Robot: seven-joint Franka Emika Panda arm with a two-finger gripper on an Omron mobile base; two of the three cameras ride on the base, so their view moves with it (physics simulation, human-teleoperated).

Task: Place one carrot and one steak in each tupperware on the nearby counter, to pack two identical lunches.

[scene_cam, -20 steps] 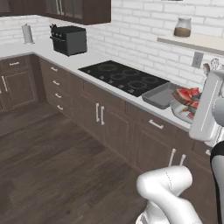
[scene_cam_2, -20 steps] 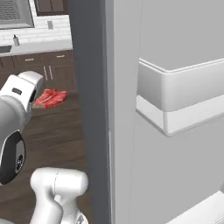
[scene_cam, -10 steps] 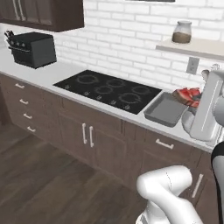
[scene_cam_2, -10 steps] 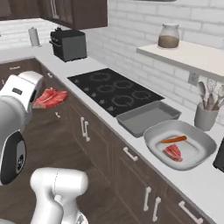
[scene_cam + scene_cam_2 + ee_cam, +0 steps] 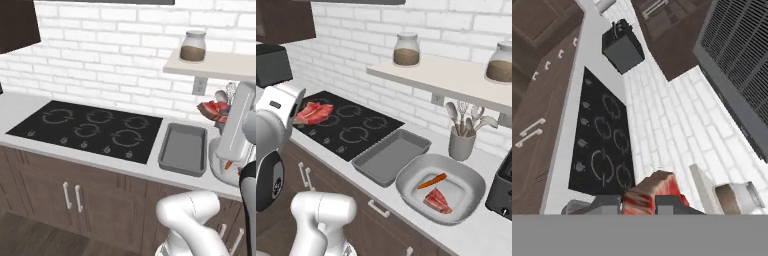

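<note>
1. My gripper (image 5: 639, 201) is clamped narrow on a steak (image 5: 314, 112), held up to the right of the stovetop (image 5: 346, 127).
2. The oval tupperware (image 5: 466, 202) on the counter (image 5: 476, 240) holds a carrot (image 5: 432, 181) and another steak (image 5: 437, 200).
3. The rectangular tupperware (image 5: 390, 156) sits just left of it.

My dark fingertips (image 5: 639, 204) clamped a red, pale-marbled raw steak slab (image 5: 654, 192). The oval tupperware basin (image 5: 468, 197) was light grey, its slim carrot (image 5: 432, 181) orange; the rectangular tray (image 5: 387, 161) darker grey.

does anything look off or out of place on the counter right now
Nothing spilled or askew. The oval tupperware holds a carrot and a steak; the rectangular tupperware is bare, and the second steak is clamped in the jaws, off the counter.
</note>
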